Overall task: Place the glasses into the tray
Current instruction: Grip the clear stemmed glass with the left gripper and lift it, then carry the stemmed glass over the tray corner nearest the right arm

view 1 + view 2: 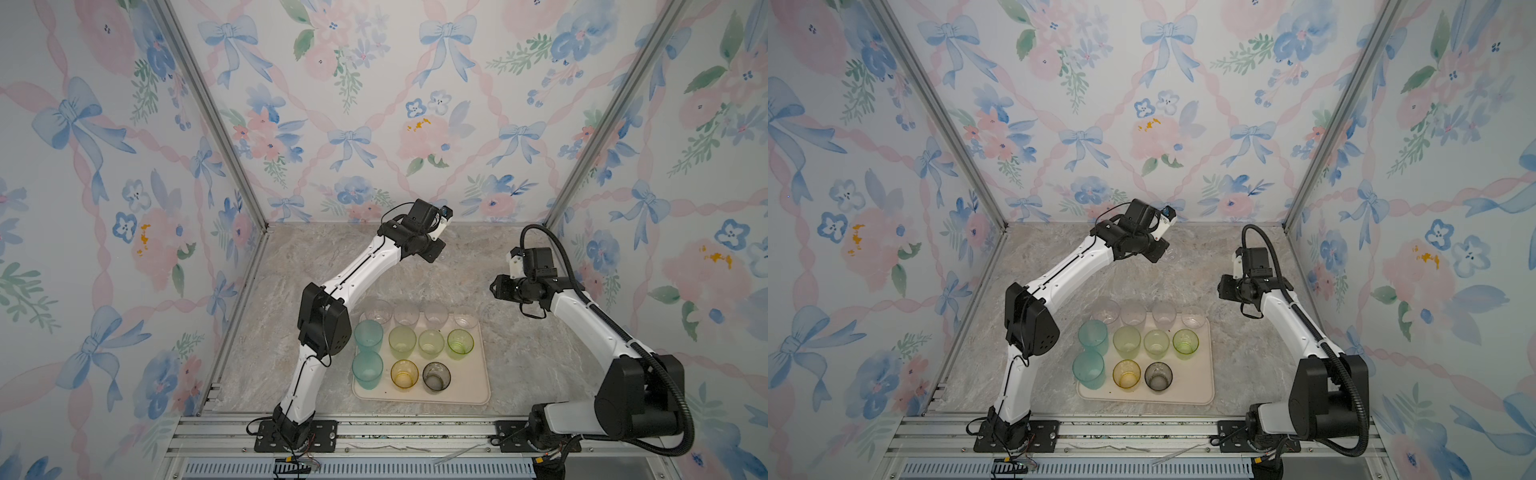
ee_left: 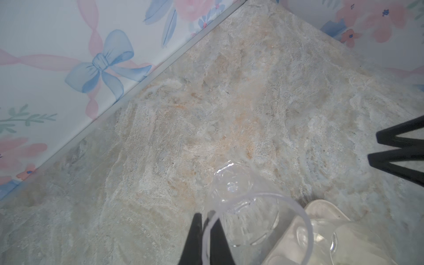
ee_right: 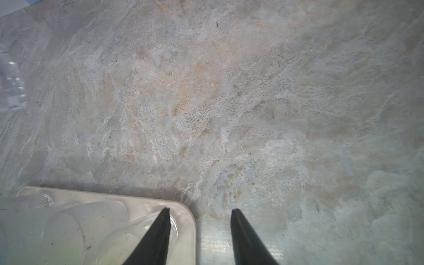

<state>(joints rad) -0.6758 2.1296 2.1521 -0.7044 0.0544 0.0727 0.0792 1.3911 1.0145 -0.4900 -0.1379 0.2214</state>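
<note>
Crowding the tray, upright glasses.

Lab test cell: alu frame, floral wallpaper walls, marble-look tabletop.

Left tool pinched shut (arm reaching far); right tool parted.
</note>
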